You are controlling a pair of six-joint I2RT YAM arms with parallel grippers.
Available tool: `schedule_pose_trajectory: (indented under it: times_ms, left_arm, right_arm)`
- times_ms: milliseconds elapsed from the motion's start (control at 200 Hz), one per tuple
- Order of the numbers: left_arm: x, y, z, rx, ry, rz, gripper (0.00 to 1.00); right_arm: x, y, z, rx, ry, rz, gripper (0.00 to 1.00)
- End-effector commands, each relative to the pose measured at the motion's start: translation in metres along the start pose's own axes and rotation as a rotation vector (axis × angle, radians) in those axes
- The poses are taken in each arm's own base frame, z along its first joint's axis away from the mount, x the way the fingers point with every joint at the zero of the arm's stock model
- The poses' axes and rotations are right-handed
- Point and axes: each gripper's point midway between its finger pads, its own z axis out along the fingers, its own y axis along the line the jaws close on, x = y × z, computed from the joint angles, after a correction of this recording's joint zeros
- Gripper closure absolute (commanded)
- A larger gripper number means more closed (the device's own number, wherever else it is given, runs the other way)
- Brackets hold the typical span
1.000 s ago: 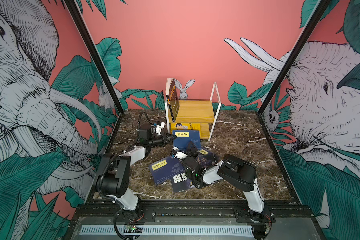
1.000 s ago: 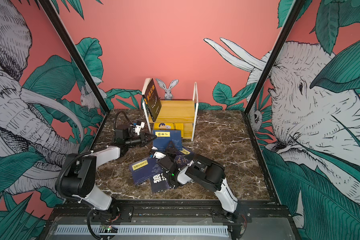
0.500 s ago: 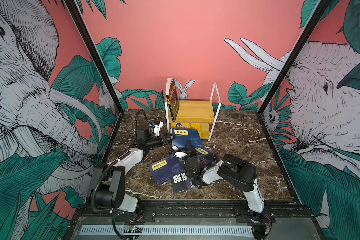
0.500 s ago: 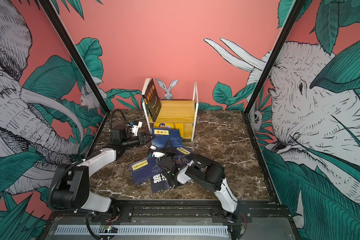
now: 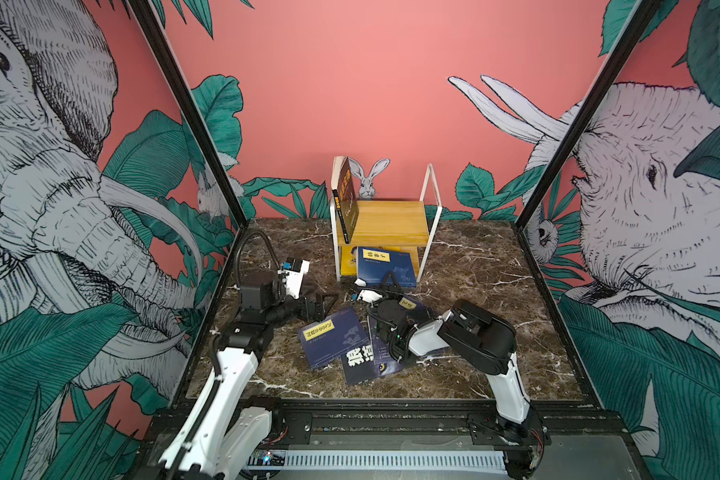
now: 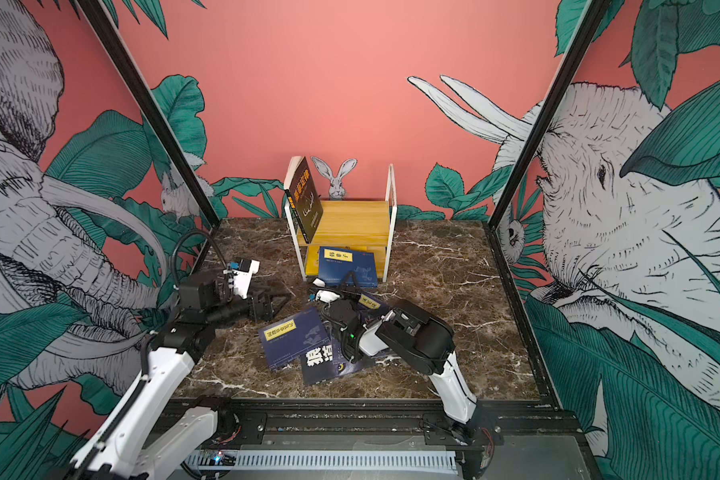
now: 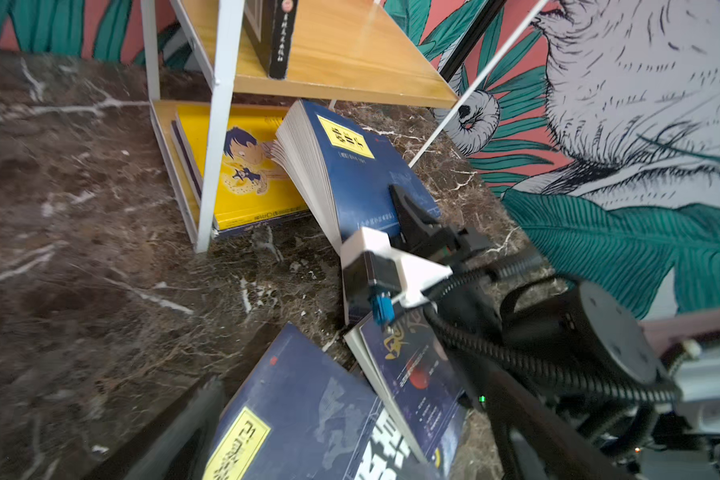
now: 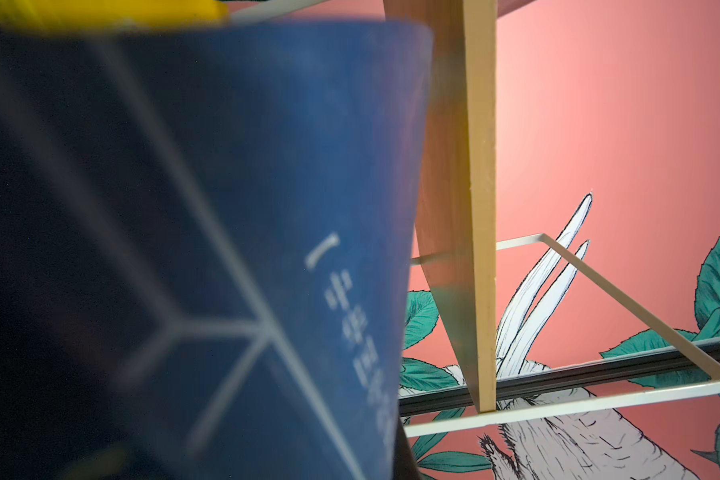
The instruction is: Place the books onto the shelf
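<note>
Right tool [image 5: 388, 277] is clamped on the near edge of the blue book [image 5: 385, 264]. The book leans tilted, its far end poked into the shelf's [image 5: 391, 224] lower tier and propped over the yellow book [image 7: 246, 166] lying flat there. So this is the insertion step, about half done by my reckoning. Left tool [image 5: 327, 300] hangs wide open and empty over the bench [image 5: 474, 270], off to the side of the shelf. One black book [image 5: 346, 199] stands upright on the top board. Three more lie on the bench: a navy book [image 5: 329, 340], a white-lettered book [image 5: 360, 361] touching it, and a third book [image 7: 416, 374] largely under the right arm. Next move, I'd say: push the blue book forward and flatter under the top board, then release. Hard to read: the jaw beneath the cover is hidden, the right wrist view is mostly blurred blue, and how deep the book sits I can't tell.
</note>
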Motion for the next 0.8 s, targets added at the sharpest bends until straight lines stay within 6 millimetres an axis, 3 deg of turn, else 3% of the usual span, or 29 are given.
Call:
schedule_pose_trajectory:
  times_ms: [0,225,345,515,720,795]
  left_arm:
    - [0.024,0.024,-0.013,-0.107,0.014,0.070,0.01]
    - [0.013,0.018,-0.029,-0.123,-0.030,0.264,0.01]
    - [0.018,0.030,-0.027,-0.175,-0.023,0.277,0.01]
    - [0.018,0.022,-0.025,-0.133,-0.034,0.280,0.01]
    - [0.020,0.020,-0.025,-0.121,-0.033,0.286,0.01]
    - [0.021,0.022,-0.025,-0.123,-0.032,0.289,0.01]
  right_arm:
    - [-0.016,-0.012,0.007,0.026,-0.012,0.049,1.00]
    - [-0.031,0.016,0.027,-0.056,-0.003,-0.005,1.00]
    - [-0.032,0.032,0.036,-0.112,0.013,-0.036,1.00]
    - [-0.038,0.057,0.037,-0.224,-0.026,-0.106,1.00]
    - [-0.036,0.069,0.037,-0.333,-0.044,-0.170,0.75]
    - [-0.042,0.064,0.042,-0.351,-0.051,-0.173,0.65]
